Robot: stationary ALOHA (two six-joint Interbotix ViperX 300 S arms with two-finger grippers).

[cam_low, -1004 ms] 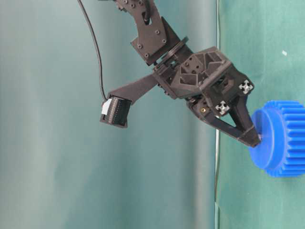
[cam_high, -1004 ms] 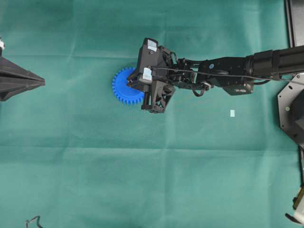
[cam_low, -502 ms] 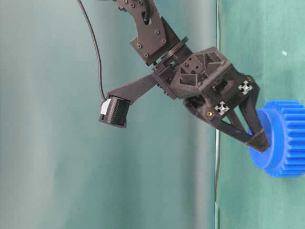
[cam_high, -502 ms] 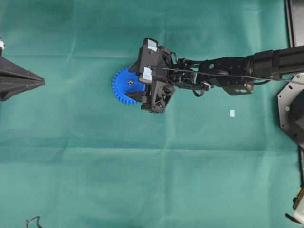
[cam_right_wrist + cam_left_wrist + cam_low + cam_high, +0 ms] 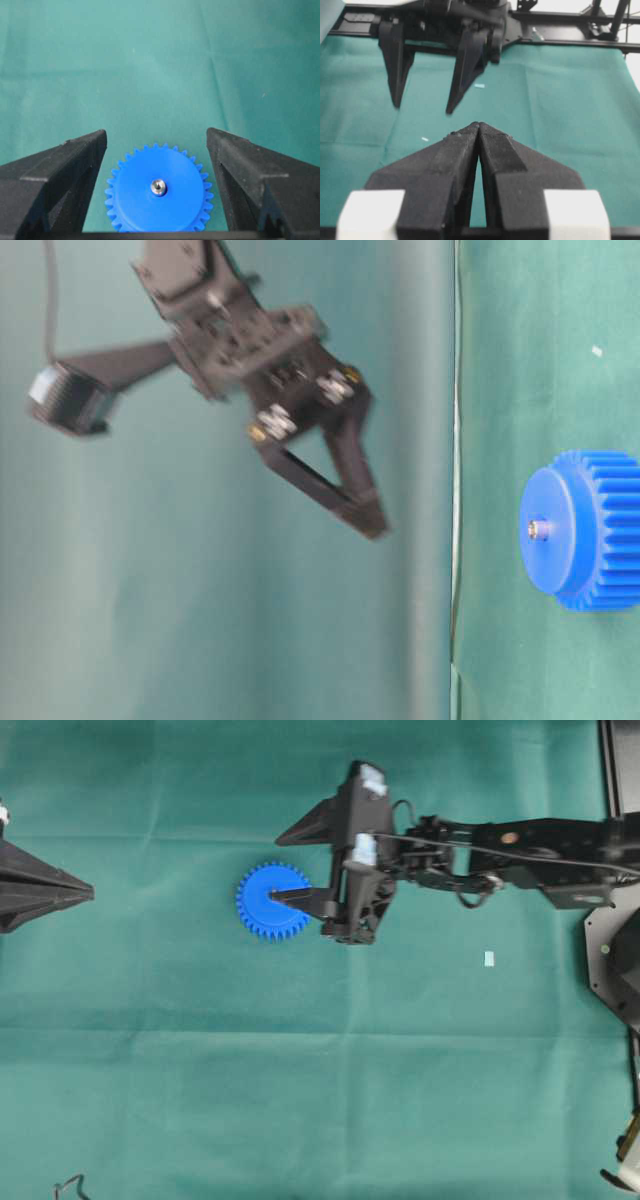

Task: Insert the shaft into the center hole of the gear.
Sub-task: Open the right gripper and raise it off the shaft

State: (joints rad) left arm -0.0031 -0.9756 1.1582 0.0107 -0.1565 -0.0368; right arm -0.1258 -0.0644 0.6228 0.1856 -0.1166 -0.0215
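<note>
Shaft (image 5: 158,187) seated in center hole of gear (image 5: 150,200), mid-cloth. Right gripper (image 5: 157,150) spread wide, empty, at gear's 3 o'clock; left gripper (image 5: 478,127) pinched closed. Risk: fingertip clipping teeth, shifting gear.

green cloth (image 5: 300,1070) covering the table, faint creases, black frame rail (image 5: 580,45) at far edge

Shaft (image 5: 534,528) seated in gear (image 5: 585,530); fingers (image 5: 352,468) apart.

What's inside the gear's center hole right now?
The shaft sits in the center hole of the gear; only its silvery end shows, sticking out a little above the blue face. How deep it goes is hidden by the gear body.
</note>
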